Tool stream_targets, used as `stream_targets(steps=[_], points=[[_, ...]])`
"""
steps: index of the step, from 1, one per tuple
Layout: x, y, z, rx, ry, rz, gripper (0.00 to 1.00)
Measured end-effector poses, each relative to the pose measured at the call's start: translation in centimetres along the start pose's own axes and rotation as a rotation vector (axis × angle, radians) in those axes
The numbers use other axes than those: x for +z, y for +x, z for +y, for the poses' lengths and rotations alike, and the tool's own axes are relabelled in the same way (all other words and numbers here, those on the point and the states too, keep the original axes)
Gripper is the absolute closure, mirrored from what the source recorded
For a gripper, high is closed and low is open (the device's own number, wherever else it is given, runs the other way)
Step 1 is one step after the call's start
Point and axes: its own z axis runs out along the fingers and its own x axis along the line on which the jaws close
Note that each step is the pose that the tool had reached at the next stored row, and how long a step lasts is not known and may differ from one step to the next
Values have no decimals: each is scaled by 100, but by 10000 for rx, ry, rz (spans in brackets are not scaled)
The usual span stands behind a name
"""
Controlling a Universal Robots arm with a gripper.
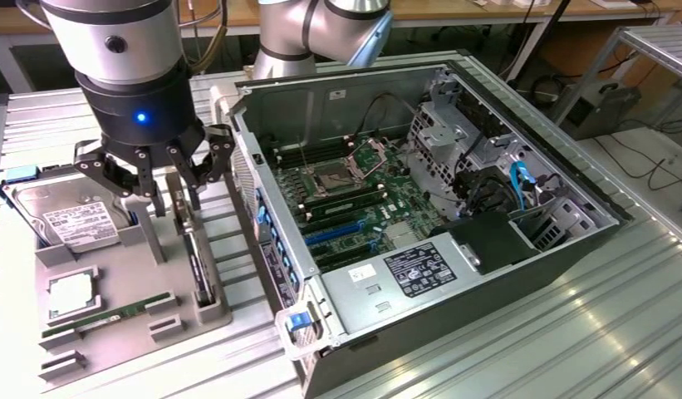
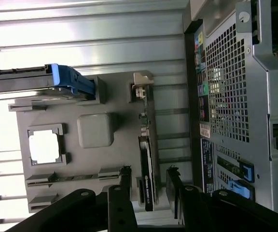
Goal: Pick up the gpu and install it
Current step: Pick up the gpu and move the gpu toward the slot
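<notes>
Ribbed metal bench: gpu (image 1: pixel 198 253) sits in the grey fixture (image 1: pixel 117 268), not lifted. Gripper (image 1: pixel 177 199) is spread wide, straddling it. Install not started.

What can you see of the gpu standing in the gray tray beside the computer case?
The gpu is a long, thin black card standing on edge in the slots of a gray holder tray, beside the open computer case. A pale metal bracket caps one end, and small white lettering marks its black edge. The open hand hangs over it, a finger lined up to each side, not touching it.
</notes>
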Motion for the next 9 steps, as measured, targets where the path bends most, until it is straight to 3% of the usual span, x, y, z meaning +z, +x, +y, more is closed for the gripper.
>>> stream_targets(steps=[9], points=[[151,4,-3,0,2,0,58]])
